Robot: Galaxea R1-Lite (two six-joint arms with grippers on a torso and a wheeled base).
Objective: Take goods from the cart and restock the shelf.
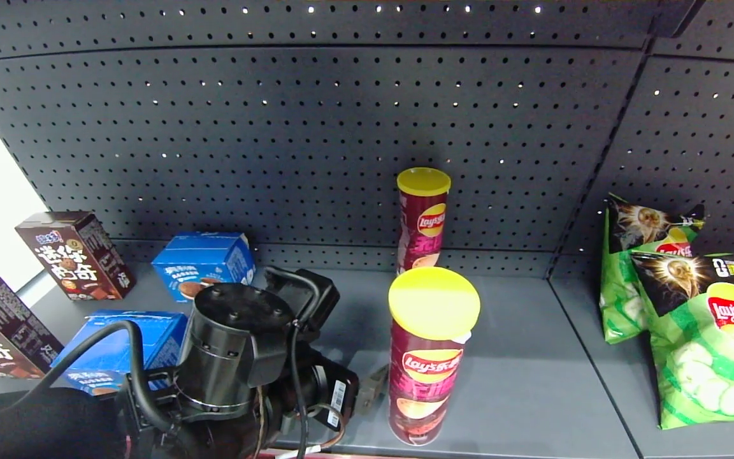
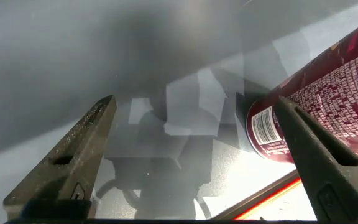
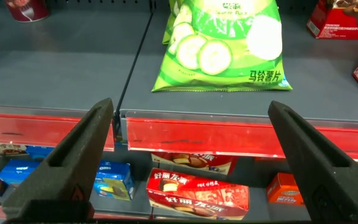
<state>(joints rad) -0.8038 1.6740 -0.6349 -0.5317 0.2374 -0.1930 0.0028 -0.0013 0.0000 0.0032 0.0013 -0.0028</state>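
Two maroon chip cans with yellow lids stand on the grey shelf: one at the front, one behind it near the back panel. My left gripper is low over the shelf's front edge, just left of the front can. In the left wrist view this gripper is open with only bare shelf between its fingers, and the can's base lies just outside one finger. My right gripper is open and holds nothing, in front of the shelf's red edge rail, below a green chip bag.
Blue boxes and brown boxes fill the shelf's left side. Green chip bags lie in the right bay beyond a divider seam. A lower shelf holds red and blue boxes. Bare shelf lies between the cans and the bags.
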